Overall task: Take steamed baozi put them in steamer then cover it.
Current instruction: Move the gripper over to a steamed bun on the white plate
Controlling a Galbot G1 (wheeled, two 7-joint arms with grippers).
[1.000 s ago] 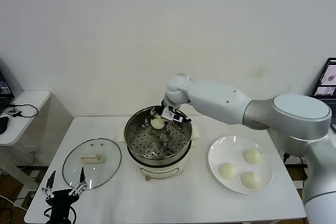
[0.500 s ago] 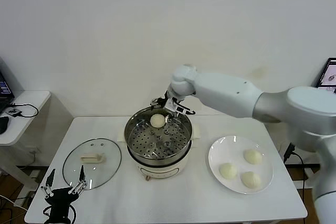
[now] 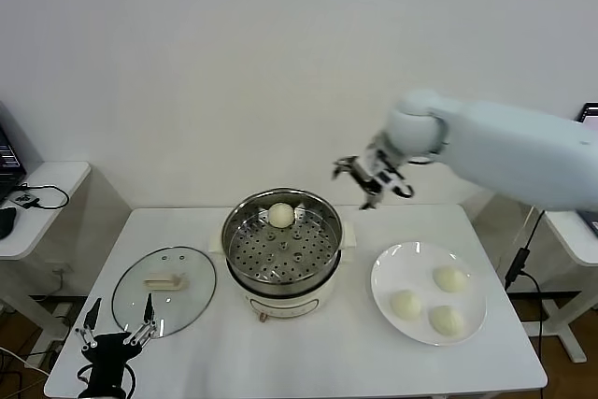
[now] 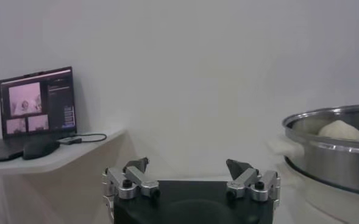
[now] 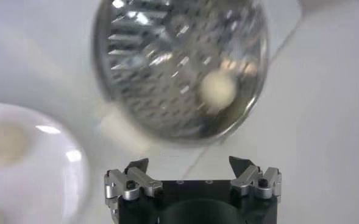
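The right pincer (image 3: pixel 372 180), spread wide and empty, hangs above the worktop (image 3: pixel 318 352) between steamer (image 3: pixel 281 251) and plate (image 3: pixel 428 307); a hard pinch could dent the three plated baozi (image 3: pixel 405 304) beside it.

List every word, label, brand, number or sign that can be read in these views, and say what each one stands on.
No text can be read in any view.
Laptop screen on the side table: windows and lines of text show, too small to read.
Steamer: no readable brand or label.
Cover: no marking on the glass or handle.
Plate: plain white.
Right gripper and left gripper: no legible lettering.
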